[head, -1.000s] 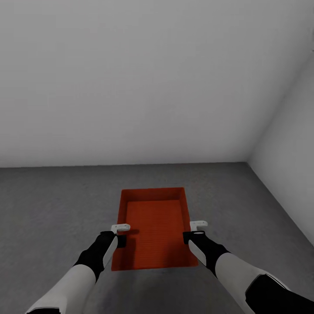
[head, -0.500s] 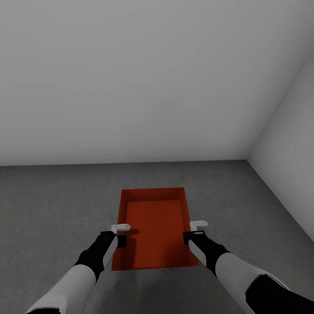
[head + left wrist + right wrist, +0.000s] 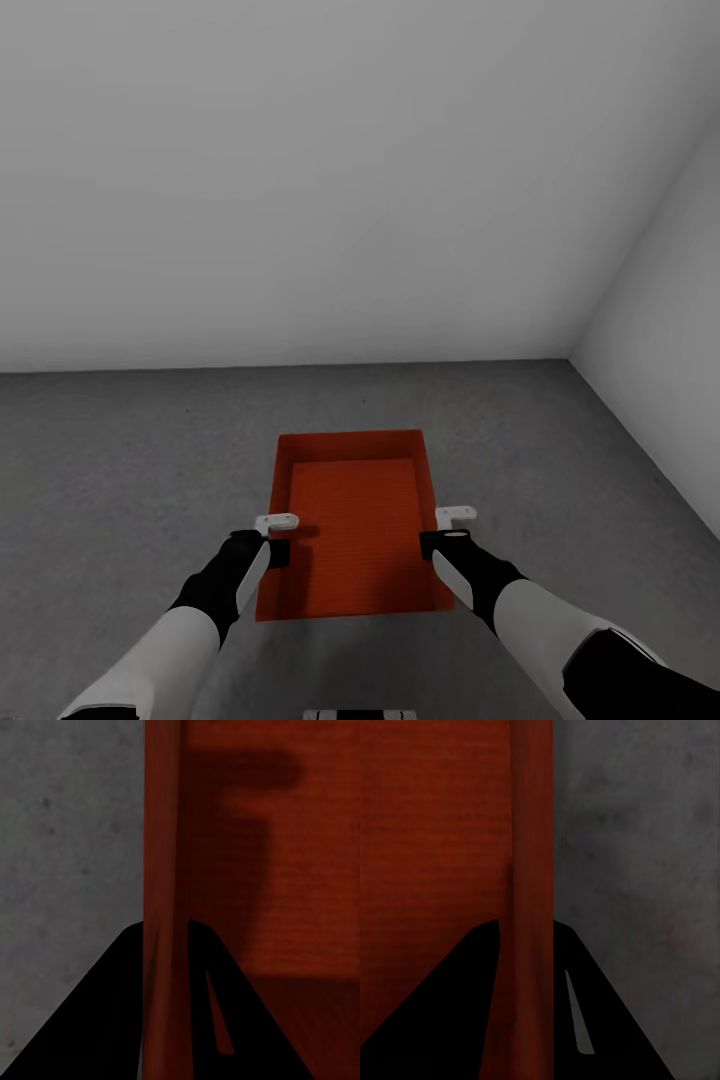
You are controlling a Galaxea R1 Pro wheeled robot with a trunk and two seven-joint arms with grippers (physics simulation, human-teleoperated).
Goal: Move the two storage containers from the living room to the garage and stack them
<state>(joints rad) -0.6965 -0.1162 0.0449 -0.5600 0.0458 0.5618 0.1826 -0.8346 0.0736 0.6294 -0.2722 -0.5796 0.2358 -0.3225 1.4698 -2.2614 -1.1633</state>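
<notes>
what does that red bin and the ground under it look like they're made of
Storage container: probably matte plastic, judging by its uniform red-orange color, thin walls and faintly ribbed bottom. Floor: looks like bare concrete, grey, speckled, rough and without shine.

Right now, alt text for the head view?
Both grippers, left and right, clamp the long side walls of a red-orange storage container over grey speckled concrete floor, white walls meeting in a corner at right.

The storage container [image 3: 352,535] looks matt with a finely ribbed bottom; the floor [image 3: 120,460] rough, speckled concrete.
</notes>
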